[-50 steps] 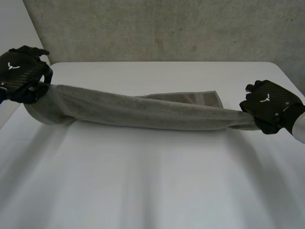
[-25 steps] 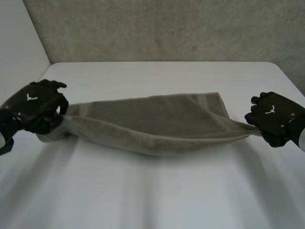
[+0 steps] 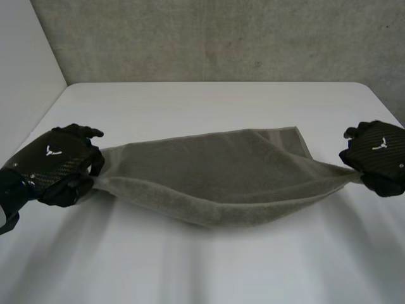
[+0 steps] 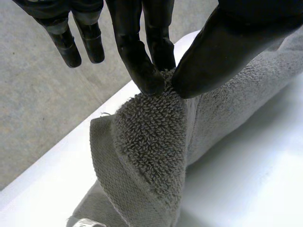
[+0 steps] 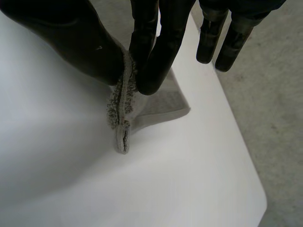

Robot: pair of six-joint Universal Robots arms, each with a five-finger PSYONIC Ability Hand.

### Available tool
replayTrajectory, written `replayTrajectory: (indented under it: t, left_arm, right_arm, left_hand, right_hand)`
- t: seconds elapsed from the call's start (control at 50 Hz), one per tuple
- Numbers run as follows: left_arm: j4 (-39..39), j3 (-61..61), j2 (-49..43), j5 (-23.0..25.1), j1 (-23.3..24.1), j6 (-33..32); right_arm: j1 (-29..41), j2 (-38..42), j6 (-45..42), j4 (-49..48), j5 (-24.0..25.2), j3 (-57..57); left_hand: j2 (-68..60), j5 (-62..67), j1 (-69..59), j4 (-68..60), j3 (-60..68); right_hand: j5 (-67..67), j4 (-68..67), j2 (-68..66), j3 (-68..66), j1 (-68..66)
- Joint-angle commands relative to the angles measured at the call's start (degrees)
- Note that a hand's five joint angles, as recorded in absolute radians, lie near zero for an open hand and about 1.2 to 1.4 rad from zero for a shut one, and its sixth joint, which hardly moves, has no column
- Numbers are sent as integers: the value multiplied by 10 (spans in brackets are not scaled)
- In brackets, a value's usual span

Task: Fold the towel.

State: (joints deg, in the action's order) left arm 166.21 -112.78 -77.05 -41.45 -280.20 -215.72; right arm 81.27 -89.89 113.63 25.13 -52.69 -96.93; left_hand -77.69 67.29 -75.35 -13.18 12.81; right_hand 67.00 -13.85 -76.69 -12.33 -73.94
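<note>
A grey-green towel (image 3: pixel 215 177) hangs stretched between my two hands above the white table (image 3: pixel 209 101), its lower fold sagging toward the front. My left hand (image 3: pixel 54 166) pinches the towel's left end; in the left wrist view fingers and thumb (image 4: pixel 208 56) squeeze a bunched corner of the towel (image 4: pixel 151 142). My right hand (image 3: pixel 378 155) holds the right end; in the right wrist view its thumb (image 5: pixel 80 42) and fingers clamp the hemmed edge of the towel (image 5: pixel 122 106). The towel's far edge lies on the table.
The table's right edge and rounded corner (image 5: pixel 258 198) lie close beside my right hand, with grey floor (image 5: pixel 279 94) beyond. Grey floor shows behind the table. Bare tabletop spreads in front of the towel.
Both hands have moved toward the front, the left most and also lower. The towel, rolled tight a second ago, has opened into a broad sagging sheet.
</note>
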Motion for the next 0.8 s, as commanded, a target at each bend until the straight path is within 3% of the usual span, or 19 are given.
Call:
replayTrajectory:
  t: [0.02,0.1,0.18,0.22,0.26,0.42,0.56,0.7,0.8]
  left_arm:
    - [32,51,-41,-6,3,10]
    - [58,87,-98,-11,14,16]
    - [88,150,-191,-47,42,30]
    - [100,175,-225,-68,60,31]
    - [123,221,-287,-120,88,33]
    - [178,291,-405,-193,109,34]
    - [221,317,-452,-202,114,34]
    - [288,325,-470,-244,117,34]
    - [309,323,-475,-246,121,34]
  right_arm:
    - [27,63,19,-48,-4,67]
    - [110,150,55,-76,-51,171]
    - [169,241,61,-78,-107,281]
    - [178,270,65,-79,-115,315]
    - [185,299,67,-83,-123,345]
    - [217,403,100,-202,-152,424]
    - [224,466,133,-337,-208,441]
    - [229,514,146,-361,-217,462]
    - [231,546,159,-372,-222,484]
  left_hand:
    - [-23,27,-46,32,-28]
    - [-23,27,-46,32,-28]
    - [-23,27,-46,32,-28]
    - [-23,27,-46,32,-28]
    - [-23,27,-46,32,-28]
    - [-23,27,-46,32,-28]
    - [-23,27,-46,32,-28]
    - [-23,27,-46,32,-28]
    - [-23,27,-46,32,-28]
  right_hand:
    - [30,38,-33,23,-61]
    - [30,38,-33,23,-61]
    - [30,38,-33,23,-61]
    - [30,38,-33,23,-61]
    - [30,38,-33,23,-61]
    - [30,38,-33,23,-61]
    - [30,38,-33,23,-61]
    - [30,38,-33,23,-61]
    - [30,38,-33,23,-61]
